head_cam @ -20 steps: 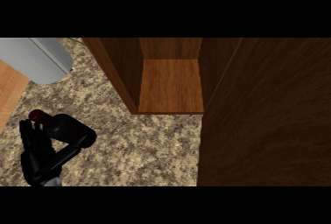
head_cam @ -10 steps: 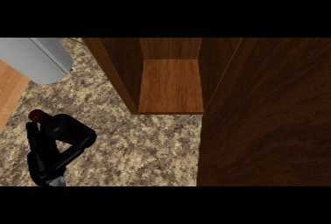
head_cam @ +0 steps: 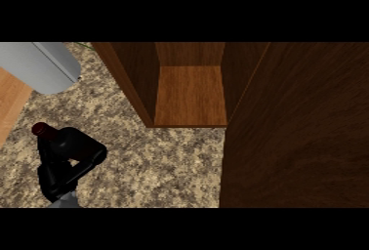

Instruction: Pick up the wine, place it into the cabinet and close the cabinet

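The wine bottle (head_cam: 40,130) is dark with a dark red top and shows at the lower left of the head view, over the speckled counter (head_cam: 166,166). My left hand (head_cam: 72,151) is curled round its body and leaves most of it in view. I cannot tell whether the bottle stands on the counter or is lifted. The wooden cabinet (head_cam: 191,93) stands open at the top middle, up and to the right of the bottle, with nothing on its shelf. Its door (head_cam: 296,132) is swung open and fills the right side. My right hand does not show.
A grey rounded object (head_cam: 39,66) lies at the top left, just above the bottle. A strip of light wood (head_cam: 10,105) runs along the left edge. Bare counter lies between the bottle and the cabinet's front edge.
Almost nothing differs: my left hand has shifted very slightly round the bottle, which stays where it was.
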Available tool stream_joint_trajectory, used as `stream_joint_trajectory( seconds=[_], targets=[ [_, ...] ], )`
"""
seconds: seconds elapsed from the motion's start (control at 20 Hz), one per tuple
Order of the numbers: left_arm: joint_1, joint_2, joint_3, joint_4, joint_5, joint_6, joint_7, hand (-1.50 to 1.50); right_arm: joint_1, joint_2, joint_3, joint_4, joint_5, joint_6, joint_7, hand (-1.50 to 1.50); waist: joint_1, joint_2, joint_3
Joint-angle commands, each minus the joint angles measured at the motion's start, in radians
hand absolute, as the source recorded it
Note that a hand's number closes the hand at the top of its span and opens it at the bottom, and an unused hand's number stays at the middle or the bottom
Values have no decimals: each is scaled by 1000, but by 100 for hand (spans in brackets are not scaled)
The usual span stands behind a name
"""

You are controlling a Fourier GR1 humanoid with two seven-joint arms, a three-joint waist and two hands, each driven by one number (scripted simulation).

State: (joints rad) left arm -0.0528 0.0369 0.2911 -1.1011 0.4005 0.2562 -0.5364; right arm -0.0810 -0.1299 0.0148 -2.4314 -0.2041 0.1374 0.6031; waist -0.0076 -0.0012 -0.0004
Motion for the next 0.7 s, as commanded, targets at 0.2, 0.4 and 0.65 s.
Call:
stream_joint_trajectory(
  seconds=[0.2, 0.4, 0.65],
  targets=[
    [-31, -35, -12, 90, 47, -7, -126, -150, -42, 9, 20, -200, -59, -74, 153, -150, -3, -1, -1],
    [-87, -17, 14, 168, 60, -124, -157, 150, 19, -1, -35, -130, -89, -6, 43, -150, -5, 1, 0],
    [-104, 13, -32, 183, 10, -126, -133, 150, 59, 12, 2, -160, -80, 1, 61, -150, -4, 0, 0]
  ],
)
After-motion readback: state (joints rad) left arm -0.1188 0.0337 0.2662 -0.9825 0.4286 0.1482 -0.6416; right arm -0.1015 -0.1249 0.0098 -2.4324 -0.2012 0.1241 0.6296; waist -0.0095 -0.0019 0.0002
